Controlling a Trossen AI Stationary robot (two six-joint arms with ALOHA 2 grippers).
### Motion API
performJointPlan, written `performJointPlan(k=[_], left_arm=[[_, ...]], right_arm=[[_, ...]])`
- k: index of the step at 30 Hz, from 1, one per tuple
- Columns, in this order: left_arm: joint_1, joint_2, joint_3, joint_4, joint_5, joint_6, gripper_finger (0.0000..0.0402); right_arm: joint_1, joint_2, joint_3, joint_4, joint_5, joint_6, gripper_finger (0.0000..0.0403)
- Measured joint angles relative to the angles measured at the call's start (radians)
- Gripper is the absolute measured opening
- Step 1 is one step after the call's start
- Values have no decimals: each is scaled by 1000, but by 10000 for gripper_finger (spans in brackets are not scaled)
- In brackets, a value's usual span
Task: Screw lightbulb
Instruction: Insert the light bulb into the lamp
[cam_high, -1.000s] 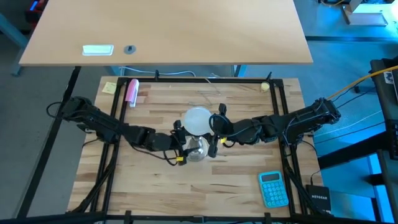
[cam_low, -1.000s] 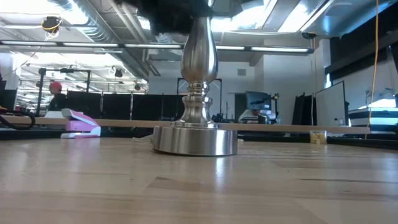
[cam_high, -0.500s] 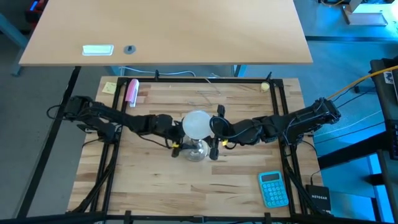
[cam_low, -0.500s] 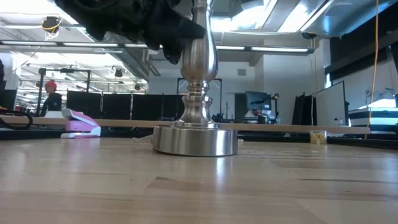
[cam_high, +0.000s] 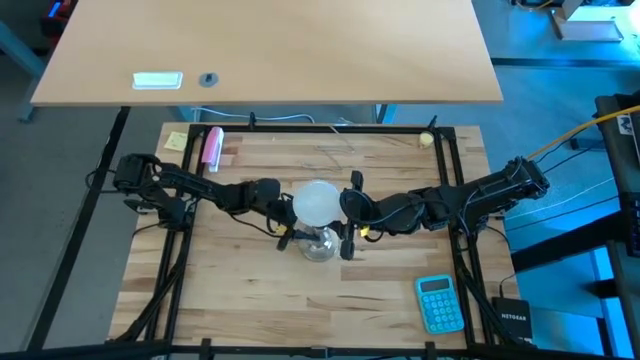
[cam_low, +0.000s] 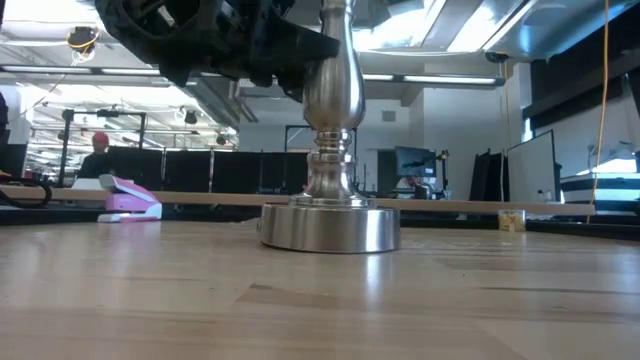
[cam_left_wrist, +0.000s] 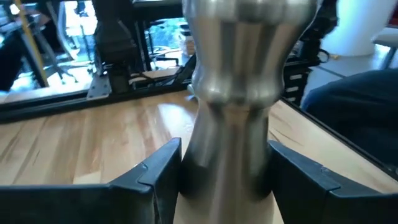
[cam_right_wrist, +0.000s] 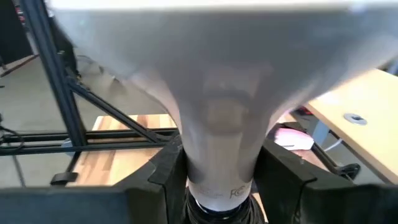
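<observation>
At the middle of the table (cam_high: 250, 300), the lightbulb (cam_high: 317, 199) stands upright with its narrow neck seated in the black socket atop the silver lamp stand (cam_low: 330, 160).

Right end effector (cam_right_wrist: 217, 186): clenched on the lightbulb's neck just above the socket, one finger on each side.

Left end effector (cam_left_wrist: 224, 180): straddles the lamp stand's narrow stem, fingers close on both sides. Contact cannot be confirmed; I cannot tell whether it is gripping or merely bracketing the stem.

Risks, as judged:
- If the stem is not firmly held, twisting the lightbulb would likely spin or drag the whole lamp stand across the wood instead of driving the thread.
- A tall stand on a small round base is top-heavy; any sideways push from either arm could tip it.
- A neck that enters the socket off-axis could cross-thread and jam.
- Too much squeeze on the frosted neck could crack it; too little and the fingers would slip round it.

Surface: pale wood planks inside a black frame, level. A blue calculator (cam_high: 439, 303) lies near the right front corner, a pink stapler (cam_high: 212, 146) near the left rear, both well apart from the work.

Room: an open workshop with monitors, ducting and ceiling lights. A person in a red cap (cam_low: 98, 152) stands far behind the table.
</observation>
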Motion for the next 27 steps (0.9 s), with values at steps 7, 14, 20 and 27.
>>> performJointPlan(k=[7, 14, 20, 27], left_arm=[[-27, -7, 3, -14, -100, -129, 183], [-51, -9, 4, -11, -119, -128, 187], [-46, -21, 3, -32, -109, -134, 325], [-47, -35, 32, -20, -51, -53, 338]], right_arm=[[-1, 0, 11, -13, 5, 0, 156], [1, 2, 20, -18, -24, -9, 156], [0, 2, 21, -10, -34, -12, 156], [-1, 2, 21, -10, -33, -12, 156]])
